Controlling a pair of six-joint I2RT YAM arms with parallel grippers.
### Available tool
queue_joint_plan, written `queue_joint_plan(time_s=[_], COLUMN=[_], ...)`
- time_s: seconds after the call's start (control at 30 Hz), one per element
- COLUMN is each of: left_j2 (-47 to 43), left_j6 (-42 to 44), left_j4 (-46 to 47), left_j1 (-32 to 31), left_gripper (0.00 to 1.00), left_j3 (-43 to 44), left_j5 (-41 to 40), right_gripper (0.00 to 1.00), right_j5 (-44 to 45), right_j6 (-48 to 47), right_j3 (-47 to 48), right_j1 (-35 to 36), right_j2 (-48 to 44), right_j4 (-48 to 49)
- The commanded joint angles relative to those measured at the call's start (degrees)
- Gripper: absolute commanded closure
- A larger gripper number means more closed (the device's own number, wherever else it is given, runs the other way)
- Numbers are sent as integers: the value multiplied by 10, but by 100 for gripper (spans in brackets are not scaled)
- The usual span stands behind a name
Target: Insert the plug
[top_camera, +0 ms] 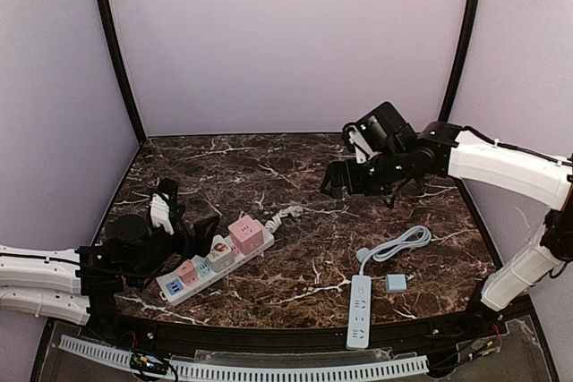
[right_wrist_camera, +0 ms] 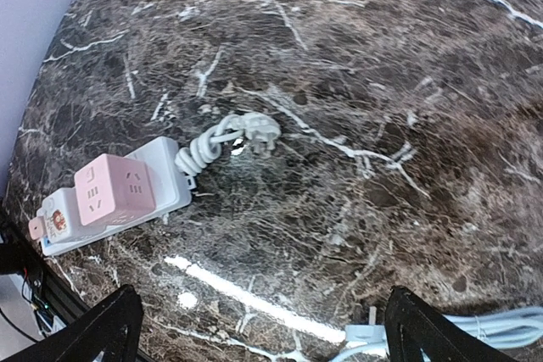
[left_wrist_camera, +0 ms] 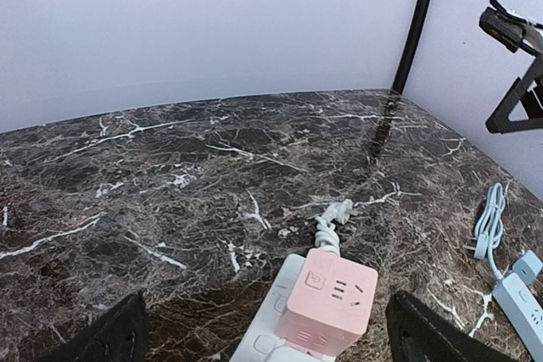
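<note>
A white power strip (top_camera: pixel 183 285) lies at the front left, with a pink cube adapter (top_camera: pixel 246 234) seated upright on its far end and smaller adapters along it. Its coiled white cord ends in a loose plug (top_camera: pixel 291 214) lying on the marble, also seen as the plug (right_wrist_camera: pixel 259 133) and the plug (left_wrist_camera: pixel 339 209). My left gripper (top_camera: pixel 199 228) is open just behind the strip; the pink cube (left_wrist_camera: pixel 327 307) sits ahead of its spread fingers (left_wrist_camera: pixel 110 336), untouched. My right gripper (top_camera: pixel 345 179) hangs open and empty above the table's middle right, well away from the strip (right_wrist_camera: pixel 157 180).
A second white strip (top_camera: pixel 359 310) lies at the front right with a pale blue cable (top_camera: pixel 398 243), its plug (top_camera: pixel 363 255) and a small blue cube (top_camera: pixel 395 283) beside it. Grey walls and black posts enclose the dark marble table (top_camera: pixel 269 167).
</note>
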Motion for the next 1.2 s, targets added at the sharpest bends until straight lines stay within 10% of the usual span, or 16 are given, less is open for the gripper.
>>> queue_joint_plan(time_s=[0.0, 0.3, 1.17], left_j2=[24, 127, 372], left_j6=[15, 11, -42], left_j4=[28, 87, 261], left_j1=[2, 2, 2], left_gripper=[3, 5, 9], left_j3=[6, 34, 117], left_j5=[77, 182, 196], right_gripper=[1, 5, 23], right_j5=[29, 44, -3], right_j6=[42, 137, 266], right_j3=[30, 28, -244], right_j1=[-26, -60, -60], right_j2=[-8, 22, -114], right_j4=[-76, -201, -172])
